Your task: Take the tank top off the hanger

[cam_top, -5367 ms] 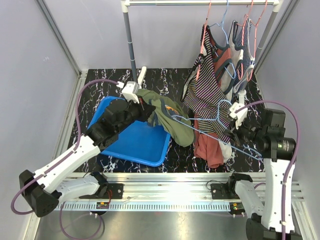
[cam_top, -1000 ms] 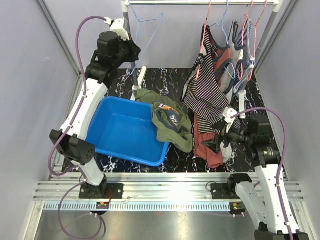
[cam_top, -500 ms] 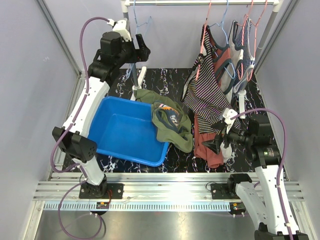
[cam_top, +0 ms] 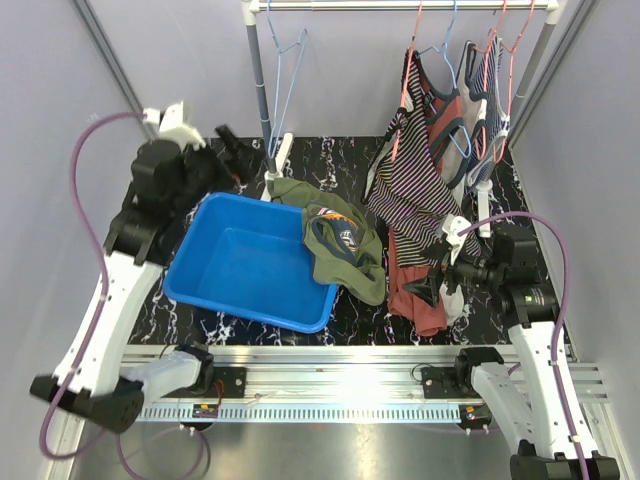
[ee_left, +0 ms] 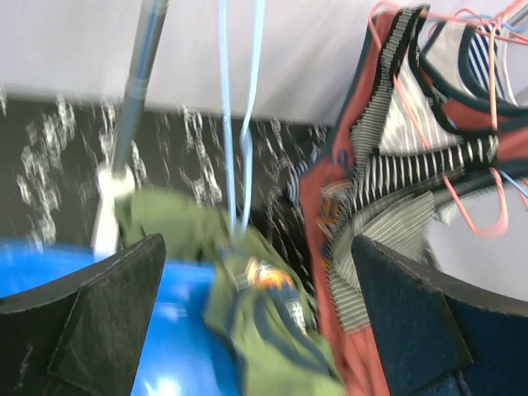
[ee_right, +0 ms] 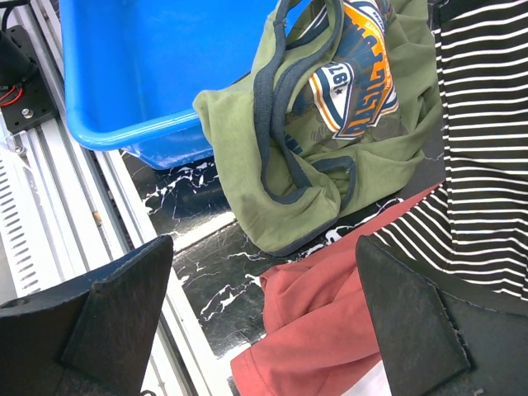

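Olive tank top [cam_top: 340,245] lies draped over the rim of the blue bin [cam_top: 250,265], off the light-blue hanger [cam_top: 283,85] on the rail [cam_top: 400,5]. Left gripper [cam_top: 234,150] and right gripper [cam_top: 435,272] both gape wide, holding nothing.

Overhead and 2 wrist views share tank top [cam_top: 362,268].

print on the green tank top [ee_right: 272,140]: orange, white and blue badge [ee_right: 351,70], right wrist view
digits on it: looks like "18", maybe part of a longer number, can't swear to it
other lettering on the badge: too creased and small to read
top view: badge too small to read
left wrist view: blurry, nothing legible
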